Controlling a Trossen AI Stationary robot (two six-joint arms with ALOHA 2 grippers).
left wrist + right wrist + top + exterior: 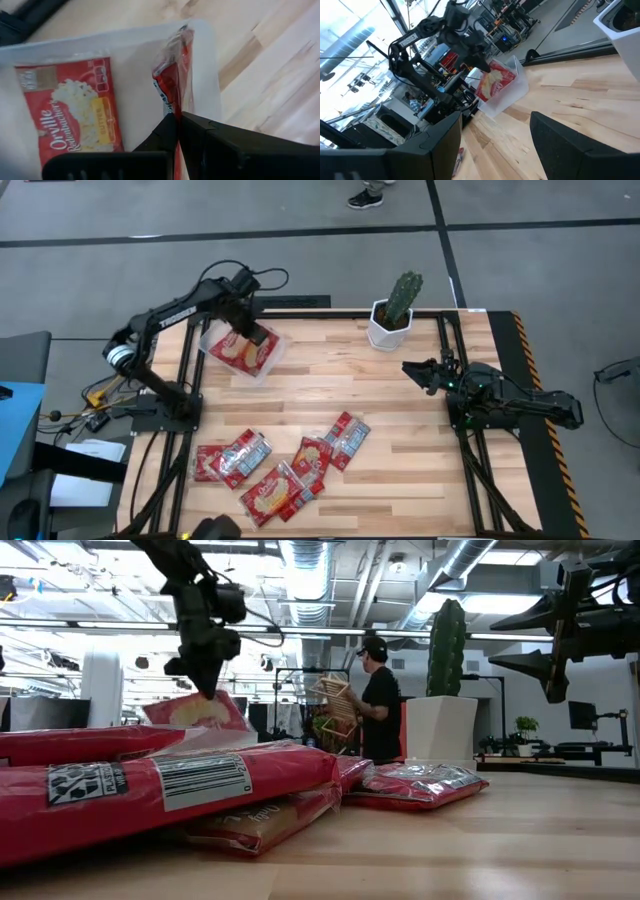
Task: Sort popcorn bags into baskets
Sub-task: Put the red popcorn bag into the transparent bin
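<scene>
Your left end effector [262, 337] sits over the clear tray [214, 332] at the tabletop's [400, 430] far left, fingers pinched on the edge of a popcorn bag [172, 75] standing on edge along the tray's wall; another bag [75, 117] lies flat inside the tray. Near the front edge, six more packets [285, 465] lie scattered. Past the cactus pot [390, 325], your right end effector [418, 372] hovers with fingers spread and holding nothing

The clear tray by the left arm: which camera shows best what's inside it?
The left wrist view: the tray fills it, one popcorn bag lying flat inside. The high view shows the tray small; the right wrist view far off; the low view hides it behind bags.
</scene>
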